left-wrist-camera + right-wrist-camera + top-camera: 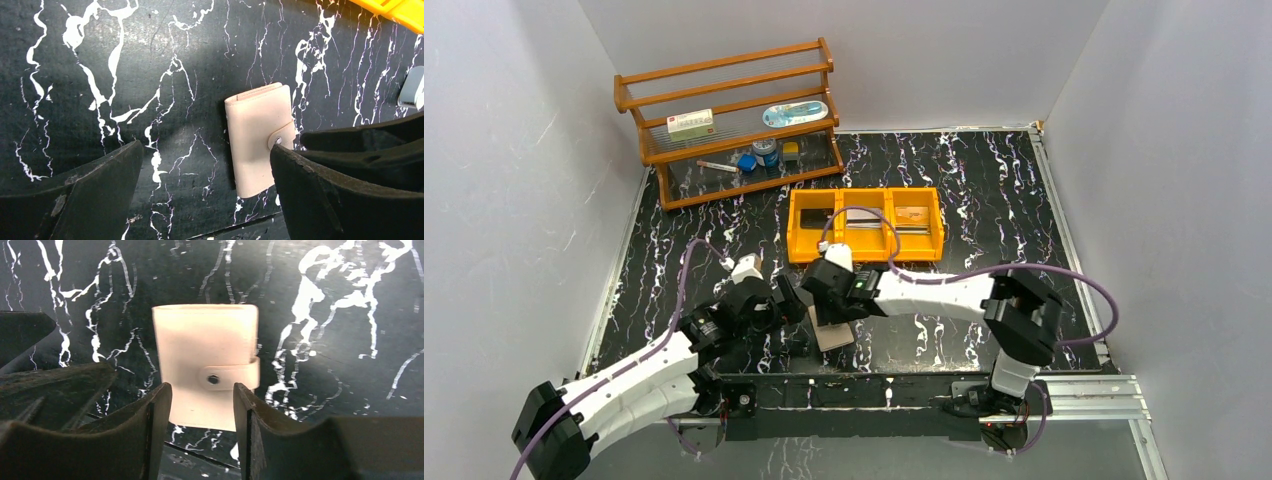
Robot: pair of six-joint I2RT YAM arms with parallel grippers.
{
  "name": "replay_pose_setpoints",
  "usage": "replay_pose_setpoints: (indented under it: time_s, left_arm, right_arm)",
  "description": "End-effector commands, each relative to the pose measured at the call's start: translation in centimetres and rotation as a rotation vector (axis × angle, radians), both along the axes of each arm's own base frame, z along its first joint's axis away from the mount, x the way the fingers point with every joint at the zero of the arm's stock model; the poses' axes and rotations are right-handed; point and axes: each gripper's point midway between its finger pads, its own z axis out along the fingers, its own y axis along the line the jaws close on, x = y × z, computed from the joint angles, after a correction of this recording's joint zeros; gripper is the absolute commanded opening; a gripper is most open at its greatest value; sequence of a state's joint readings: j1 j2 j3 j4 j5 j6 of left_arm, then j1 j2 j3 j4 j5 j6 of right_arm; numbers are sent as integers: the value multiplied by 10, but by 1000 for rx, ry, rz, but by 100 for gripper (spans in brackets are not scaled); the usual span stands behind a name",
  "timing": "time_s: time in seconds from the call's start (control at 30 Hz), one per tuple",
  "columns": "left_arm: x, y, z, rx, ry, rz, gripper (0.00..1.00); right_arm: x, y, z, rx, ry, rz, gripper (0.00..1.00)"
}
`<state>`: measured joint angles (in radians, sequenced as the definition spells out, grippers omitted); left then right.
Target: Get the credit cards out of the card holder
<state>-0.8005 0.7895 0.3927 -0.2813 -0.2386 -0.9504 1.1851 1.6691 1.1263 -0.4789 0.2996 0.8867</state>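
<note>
The card holder (832,334) lies closed on the black marbled table, tan cover up, its strap snapped shut. It also shows in the left wrist view (257,135) and the right wrist view (205,350). My right gripper (826,300) (202,390) hovers over its far half, jaws parted and empty. My left gripper (790,318) (206,150) is wide open just left of the holder, its right finger beside the strap snap. Flat cards lie in the yellow bin: a dark one (816,212), a silvery one (870,226) and a tan one (912,215).
The yellow three-compartment bin (865,254) stands just behind the grippers. A wooden rack (724,120) with small items is at the back left. White walls close in both sides. A metal rail (1064,385) runs along the near edge.
</note>
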Motion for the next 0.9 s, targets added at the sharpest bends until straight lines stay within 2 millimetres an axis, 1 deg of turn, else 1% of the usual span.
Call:
replay_pose_setpoints:
  time_s: [0.0, 0.03, 0.13, 0.23, 0.37, 0.57, 0.67, 0.8, 0.87]
  left_arm:
    - [-5, 15, -5, 20, 18, 65, 98]
    - [-6, 17, -5, 26, 21, 70, 98]
    - [-7, 23, -2, 43, 25, 92, 97]
    - [-6, 22, 0, 41, 21, 89, 95]
    - [-6, 19, 2, 30, 18, 76, 93]
    - [-8, 6, 3, -6, 14, 4, 90]
    - [-9, 0, 4, -18, 15, -22, 89]
    - [-9, 0, 1, -18, 22, -24, 87]
    - [-9, -1, 1, -20, 23, -20, 86]
  right_arm:
    - [2, 7, 8, -99, -69, 15, 55]
    - [1, 8, 2, -122, -66, 16, 54]
    - [0, 11, -2, -137, -67, 27, 46]
    - [-1, 9, -6, -160, -66, 28, 47]
    - [-1, 3, -16, -206, -62, 35, 46]
    - [2, 2, -26, -238, -74, 65, 49]
    - [5, 0, -23, -261, -90, 56, 51]
    - [8, 6, -11, -229, -106, 52, 52]
    - [9, 8, -10, -215, -116, 60, 52]
